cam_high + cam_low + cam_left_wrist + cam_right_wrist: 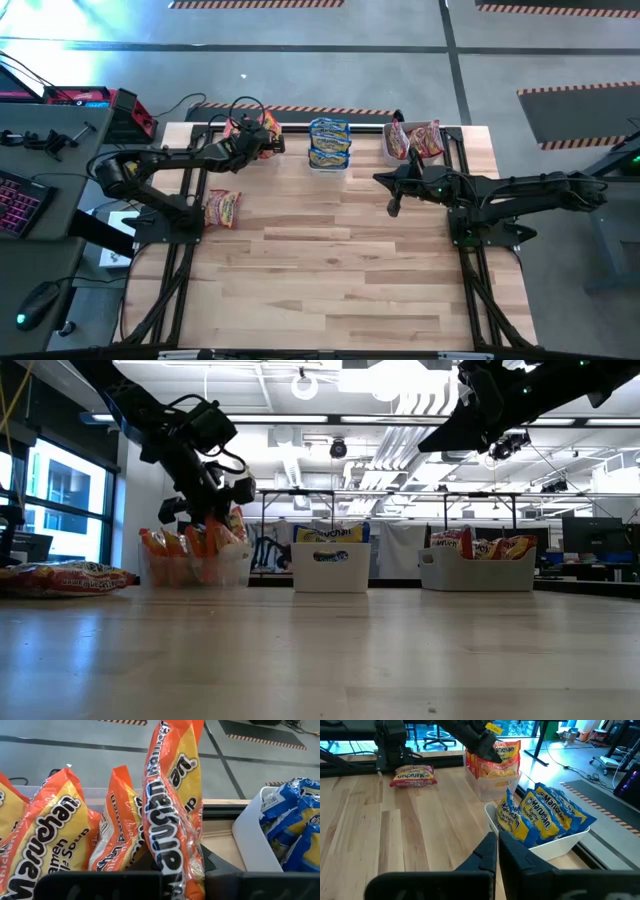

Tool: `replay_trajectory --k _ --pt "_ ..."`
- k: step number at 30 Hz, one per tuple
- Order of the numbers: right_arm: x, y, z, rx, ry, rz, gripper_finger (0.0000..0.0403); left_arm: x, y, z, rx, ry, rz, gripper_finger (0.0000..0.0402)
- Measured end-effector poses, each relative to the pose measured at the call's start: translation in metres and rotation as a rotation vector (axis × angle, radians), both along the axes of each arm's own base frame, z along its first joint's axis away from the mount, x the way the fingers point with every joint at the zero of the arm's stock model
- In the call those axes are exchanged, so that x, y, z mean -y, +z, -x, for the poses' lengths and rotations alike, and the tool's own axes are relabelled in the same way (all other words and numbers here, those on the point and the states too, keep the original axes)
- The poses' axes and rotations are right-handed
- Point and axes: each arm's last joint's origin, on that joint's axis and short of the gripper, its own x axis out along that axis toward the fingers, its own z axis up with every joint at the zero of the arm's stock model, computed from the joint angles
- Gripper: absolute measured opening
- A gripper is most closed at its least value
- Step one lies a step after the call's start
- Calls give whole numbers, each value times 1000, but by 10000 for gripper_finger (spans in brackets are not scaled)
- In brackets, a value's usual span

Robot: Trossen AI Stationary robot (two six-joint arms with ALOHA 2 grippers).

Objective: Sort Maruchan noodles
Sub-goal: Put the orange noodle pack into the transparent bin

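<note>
My left gripper (252,140) is over the clear bin (228,570) at the far left of the table and is shut on an orange-red noodle packet (172,805). More orange-red packets (42,840) stand on edge in that bin. Blue-and-yellow packets (329,142) fill the middle white bin (330,572). Red-and-white packets (413,139) stand in the right bin (478,574). One red-and-white packet (222,208) lies flat on the table near the left arm's base. My right gripper (497,851) hangs shut above the table, in front of the right bin, touching nothing. My left gripper pinches one orange-red packet between its two fingers near the packet's end (175,870), slanting down from above over the bin. The packet stands on edge among the others in the bin, with its far end (175,735) well above them. The gripper's bar hides the pads.
The three bins sit in a row along the far edge. The wooden table's (330,280) middle and near parts carry only the loose packet. A desk with a keyboard (20,205) and a mouse stands left of the table.
</note>
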Motion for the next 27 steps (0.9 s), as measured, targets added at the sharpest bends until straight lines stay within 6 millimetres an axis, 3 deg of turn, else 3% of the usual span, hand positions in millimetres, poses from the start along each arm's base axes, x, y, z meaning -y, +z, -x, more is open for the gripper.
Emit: replay_trajectory --k 10,15,22,27 --pt "0 0 0 0 0 0 0 0 -6 -1 -28 -35 35 20" --pt "0 0 0 0 0 0 0 0 -5 -4 -42 -121 51 61" --pt "0 0 0 0 0 0 0 -3 38 -12 -83 -218 0 145" --pt "0 0 0 0 0 0 0 -9 60 -13 -140 -236 0 175"
